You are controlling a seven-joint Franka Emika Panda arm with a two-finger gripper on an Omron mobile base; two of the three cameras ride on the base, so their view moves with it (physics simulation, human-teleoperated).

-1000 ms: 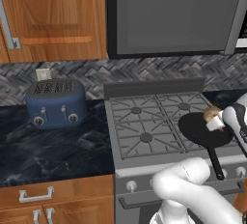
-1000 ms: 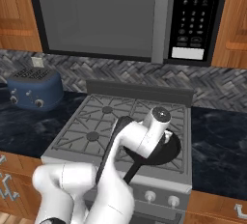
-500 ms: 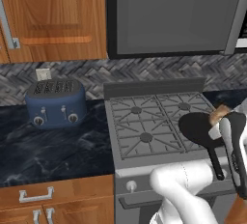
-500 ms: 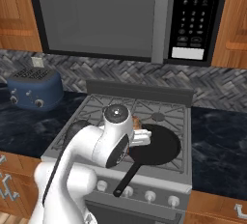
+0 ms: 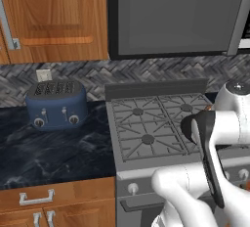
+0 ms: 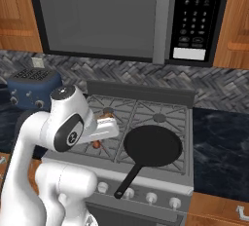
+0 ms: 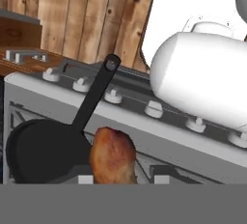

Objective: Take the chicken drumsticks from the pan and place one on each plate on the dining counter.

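- The hand point(image 7: 123, 179), at the bottom centre of the hand view, is closed narrowly on a chicken drumstick point(image 7: 112, 155), which stands up between its tips.
- That drumstick is lifted clear of the pan point(image 6: 153, 145), probably so it can be carried to a plate.
- In the right base view the pan sits at centre frame on the stove point(image 6: 141, 115), handle toward the lower left; its bowl looks bare.
- A reddish-brown bit point(image 6: 97, 144) under the arm, left of the pan, is likely the held meat.
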